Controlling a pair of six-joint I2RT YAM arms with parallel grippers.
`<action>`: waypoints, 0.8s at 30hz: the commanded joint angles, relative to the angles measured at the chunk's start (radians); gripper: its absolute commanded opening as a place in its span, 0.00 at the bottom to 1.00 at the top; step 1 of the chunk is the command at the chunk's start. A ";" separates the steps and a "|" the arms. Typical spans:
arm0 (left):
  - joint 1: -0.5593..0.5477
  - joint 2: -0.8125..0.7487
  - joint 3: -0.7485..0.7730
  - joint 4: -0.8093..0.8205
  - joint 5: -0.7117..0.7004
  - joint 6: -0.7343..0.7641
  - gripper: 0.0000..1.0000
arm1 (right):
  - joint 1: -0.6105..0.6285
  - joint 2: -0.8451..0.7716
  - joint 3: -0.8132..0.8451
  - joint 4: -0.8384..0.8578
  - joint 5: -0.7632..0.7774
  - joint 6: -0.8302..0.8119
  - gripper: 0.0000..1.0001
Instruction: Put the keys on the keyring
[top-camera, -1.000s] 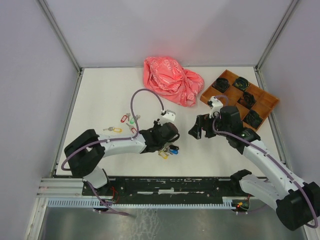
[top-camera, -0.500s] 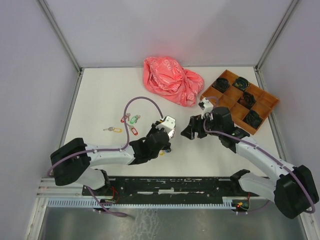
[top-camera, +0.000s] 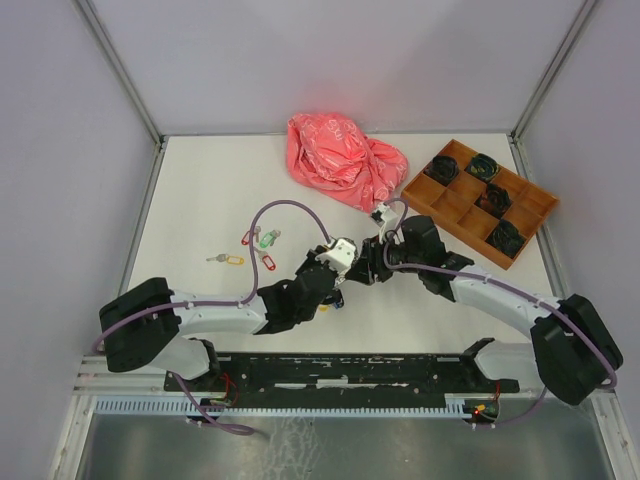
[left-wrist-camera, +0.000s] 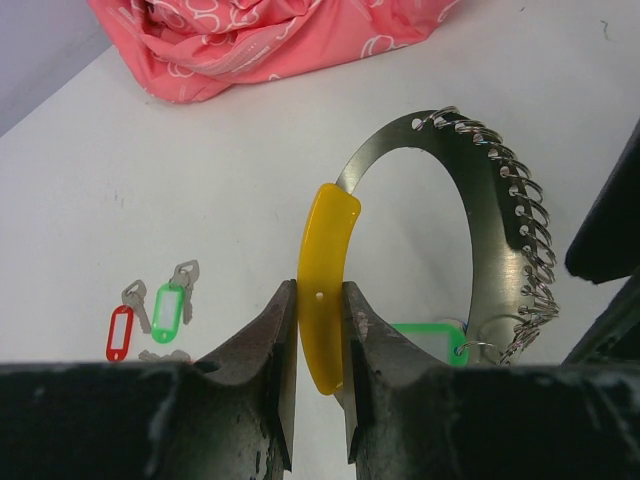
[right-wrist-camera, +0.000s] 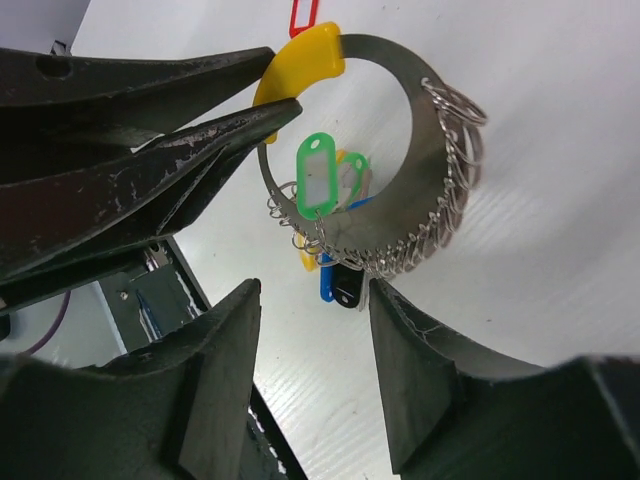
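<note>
The left fingers pinch the keyring by its yellow part; the right fingers, spread, hover beside its keys.

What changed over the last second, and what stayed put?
The right gripper swung left, up to the keyring, jaws apart around nothing. The left gripper shifted slightly, clamped on the keyring's yellow section throughout. The loose keys, pink bag and tray did not move.
</note>
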 joint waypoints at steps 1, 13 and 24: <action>-0.004 0.001 0.042 0.058 0.024 -0.052 0.03 | 0.035 0.053 0.052 0.088 -0.020 -0.026 0.55; -0.003 -0.016 0.032 0.042 0.054 -0.117 0.03 | 0.085 0.196 0.108 0.130 0.004 -0.062 0.54; 0.005 -0.002 0.024 0.038 -0.017 -0.153 0.03 | 0.102 0.244 0.127 0.075 -0.128 -0.101 0.27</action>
